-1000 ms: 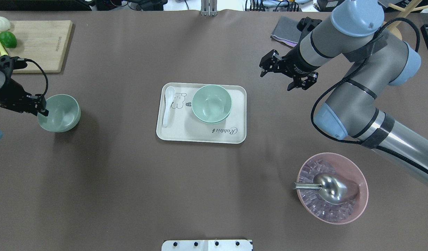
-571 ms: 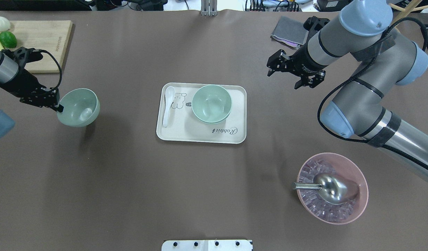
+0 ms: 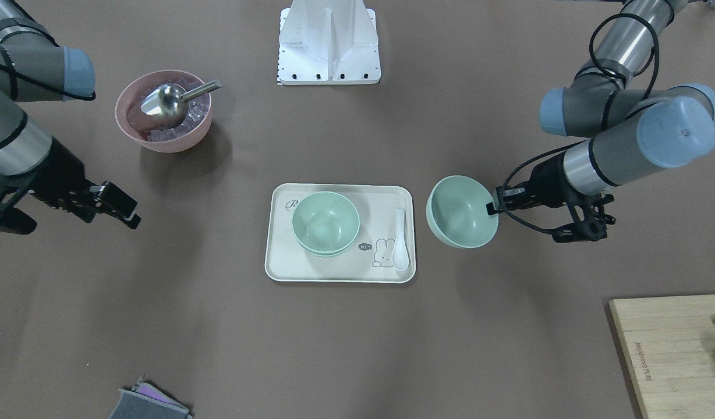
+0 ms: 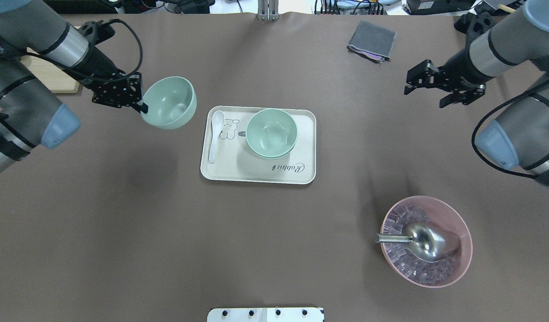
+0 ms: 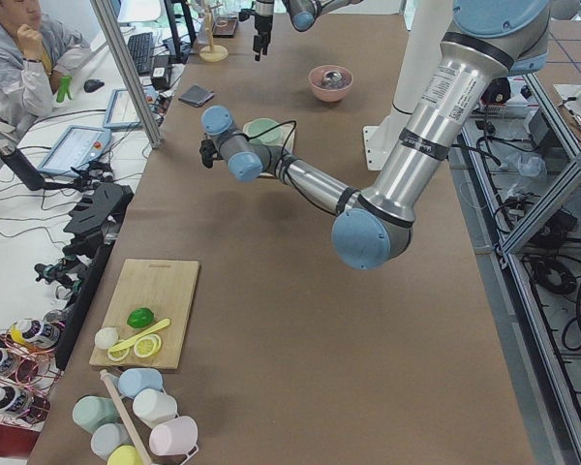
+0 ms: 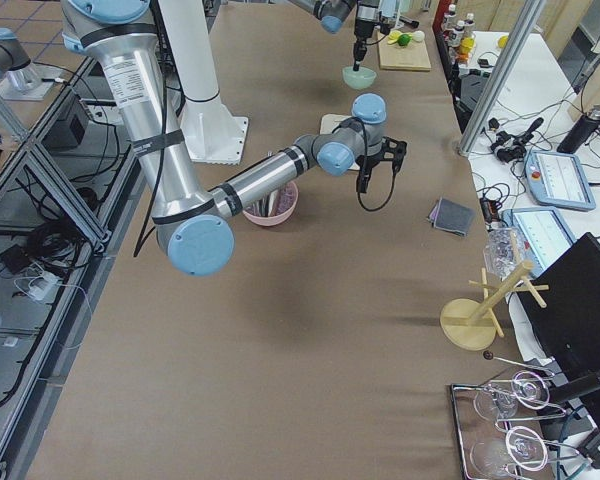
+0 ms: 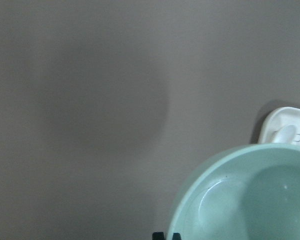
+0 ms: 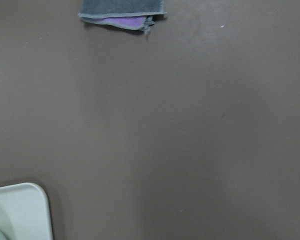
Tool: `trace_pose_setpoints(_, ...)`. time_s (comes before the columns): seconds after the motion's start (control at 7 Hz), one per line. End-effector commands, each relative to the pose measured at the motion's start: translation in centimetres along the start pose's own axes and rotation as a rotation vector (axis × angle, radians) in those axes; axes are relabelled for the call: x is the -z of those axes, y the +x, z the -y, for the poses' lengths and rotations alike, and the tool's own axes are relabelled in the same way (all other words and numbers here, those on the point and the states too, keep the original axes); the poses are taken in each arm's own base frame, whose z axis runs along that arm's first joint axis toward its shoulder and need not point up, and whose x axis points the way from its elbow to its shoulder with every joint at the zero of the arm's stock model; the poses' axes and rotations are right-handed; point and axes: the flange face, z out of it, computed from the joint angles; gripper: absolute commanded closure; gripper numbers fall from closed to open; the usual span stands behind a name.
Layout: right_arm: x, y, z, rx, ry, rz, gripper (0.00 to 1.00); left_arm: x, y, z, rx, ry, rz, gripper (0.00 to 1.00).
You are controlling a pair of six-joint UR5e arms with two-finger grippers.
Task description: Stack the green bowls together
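Note:
My left gripper (image 4: 142, 106) is shut on the rim of a pale green bowl (image 4: 169, 103) and holds it tilted above the table, just left of the white tray (image 4: 256, 174). The front-facing view shows this bowl (image 3: 461, 212) beside the tray (image 3: 340, 270), held by the left gripper (image 3: 490, 208). The bowl fills the lower right of the left wrist view (image 7: 250, 195). Two more green bowls (image 4: 271, 133) sit nested on the tray, also seen in the front-facing view (image 3: 325, 224). My right gripper (image 4: 424, 95) is open and empty, far right of the tray.
A white spoon (image 4: 215, 134) lies on the tray's left side. A pink bowl (image 4: 462, 250) with ice and a metal scoop (image 4: 424, 241) stands at the front right. A grey cloth (image 4: 372, 41) lies at the back right. A wooden cutting board (image 3: 672, 349) sits far left.
My left gripper has carried the green bowl to the right, from the table's left edge to just beside the tray. My right arm has drawn back to the right, away from the tray.

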Motion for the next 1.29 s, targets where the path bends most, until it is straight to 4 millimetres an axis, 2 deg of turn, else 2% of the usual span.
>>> trace_pose_setpoints(0.0, 1.5, 10.8, 1.3, 0.133, 0.002, -0.075, 0.0, -4.9, 11.7, -3.1, 0.024, 0.033, 0.055, 1.0)
trace_pose_setpoints(0.14, 2.2, 14.9, 1.3, 0.182, 0.002, -0.102, 0.0, -6.9, 14.2, -3.9, 0.005, 0.054, 0.076, 1.0)
trace_pose_setpoints(0.29, 2.6, 16.9, 1.4, 0.198, -0.011, -0.1, 0.0, -8.6, 15.4, -4.4, -0.004, 0.041, 0.084, 1.0)
trace_pose_setpoints(0.43, 2.6, 16.9, 1.4, 0.197, -0.017, -0.094, 0.0, -10.3, 16.2, -5.0, -0.011, 0.023, 0.094, 1.0)
trace_pose_setpoints(0.71, 2.7, 16.8, 1.5, 0.198, -0.015, -0.094, 0.0, -12.2, 18.1, -6.5, -0.005, 0.06, 0.102, 1.0)
trace_pose_setpoints(1.14, 2.7, 16.9, 1.4, 0.196, -0.018, -0.091, 0.0, -12.6, 19.1, -6.0, -0.008, 0.063, 0.105, 1.0)
